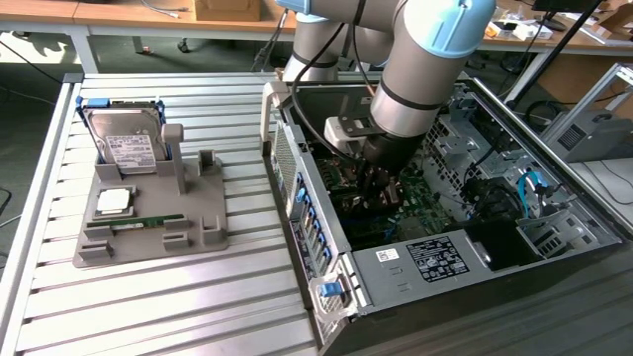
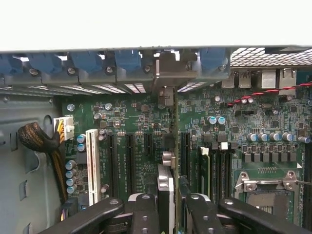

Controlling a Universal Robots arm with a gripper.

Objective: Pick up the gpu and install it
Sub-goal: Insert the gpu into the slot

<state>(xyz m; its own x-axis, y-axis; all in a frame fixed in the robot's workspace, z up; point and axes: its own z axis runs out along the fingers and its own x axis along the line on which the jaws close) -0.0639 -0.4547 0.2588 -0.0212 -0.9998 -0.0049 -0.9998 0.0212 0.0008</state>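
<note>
Wrist view puts you right over the green motherboard (image 2: 136,126) inside the open grey desktop tower case (image 1: 396,282). The black two-fingered claw (image 2: 165,212) is partway closed, pinching the thin dark GPU card with its metal end bracket (image 2: 165,161). You're seeing the card edge-on, standing upright, running from between the fingers toward the rear wall of the case, its bracket end up by the row of blue slot clips (image 2: 87,61). It sits in line with the black expansion slots (image 2: 129,156), a few slots over from the white slot (image 2: 91,163). Can't tell whether the edge connector is seated or just above the slot.

Exterior view shows the claw (image 1: 381,182) down inside the case, with the card hidden behind the arm.

Handling-wise, I'd guess it's light and stiff but fragile: bare board, small components, a fan that shouldn't be squeezed. Gripping the long upper edge near the middle, like it is now, looks sensible to me, since pressure goes straight down and the card stays square. A thin edge could slip or tilt, though.

On the slatted metal bench (image 1: 148,304) a grey plastic fixture tray (image 1: 207,237) holds a silver hard drive with a white label (image 1: 129,144) and a slim green memory stick (image 1: 138,222). The white sticker on the grey power supply (image 1: 435,259) has print I can't read, same for the drive label.
</note>
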